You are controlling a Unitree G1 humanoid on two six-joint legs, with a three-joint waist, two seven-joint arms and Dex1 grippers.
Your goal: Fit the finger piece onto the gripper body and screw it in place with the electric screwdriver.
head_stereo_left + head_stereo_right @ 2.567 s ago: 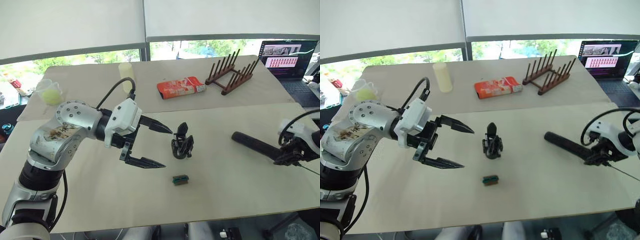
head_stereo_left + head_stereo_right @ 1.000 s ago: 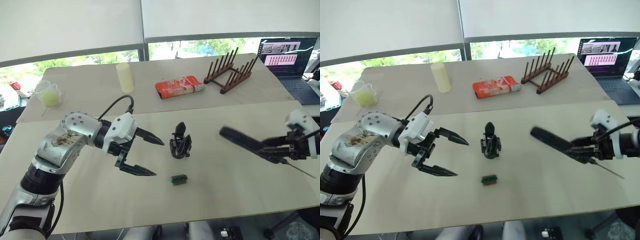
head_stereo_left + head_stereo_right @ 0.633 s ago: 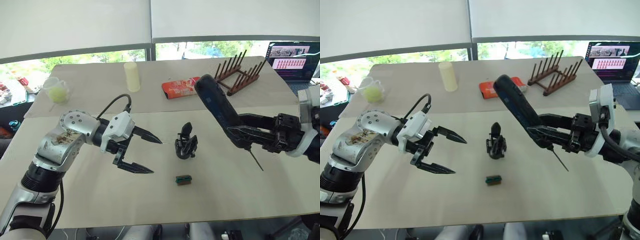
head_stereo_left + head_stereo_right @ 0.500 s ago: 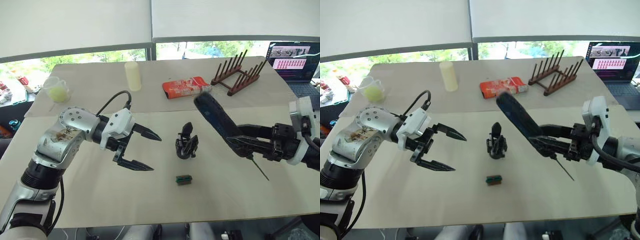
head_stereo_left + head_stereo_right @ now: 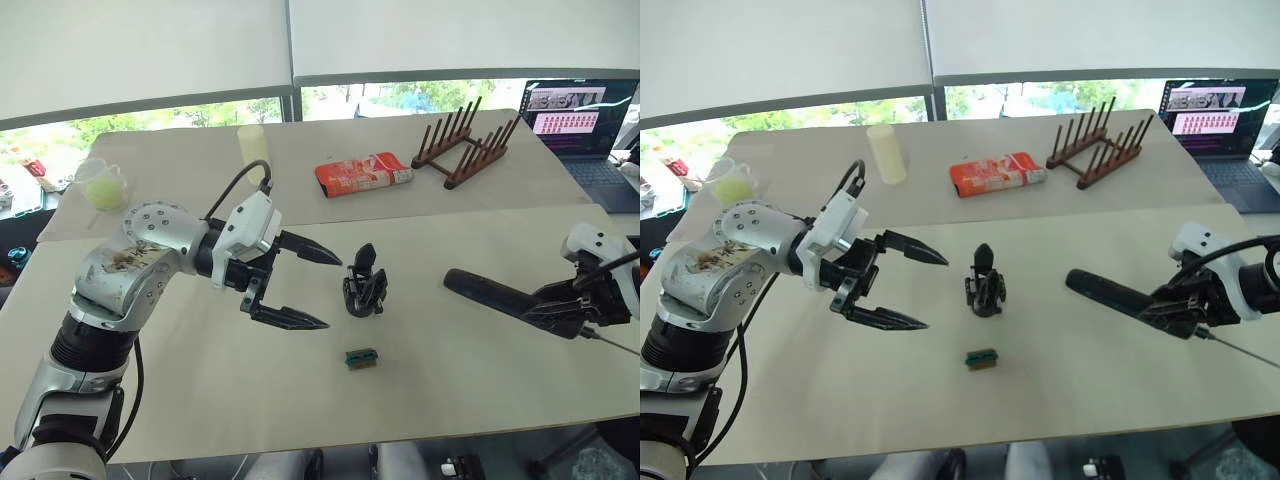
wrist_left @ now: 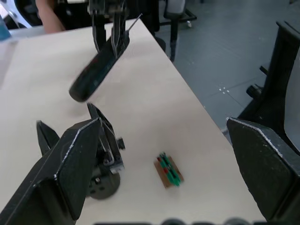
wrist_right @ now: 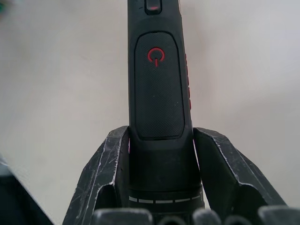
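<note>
right gripper point(image 5: 1180, 310) clamped on electric screwdriver point(image 5: 1120, 296), held low over the table's right side | long axis points toward gripper body point(image 5: 984, 283) (mid-table) | left gripper point(image 5: 908, 285) spread wide, just beside it, nearer

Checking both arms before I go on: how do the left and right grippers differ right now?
The left gripper is open and holds nothing; the right gripper is shut on the electric screwdriver. The left gripper sits beside the gripper body, the right gripper far out toward the table's right edge. Both have two black fingers.
</note>
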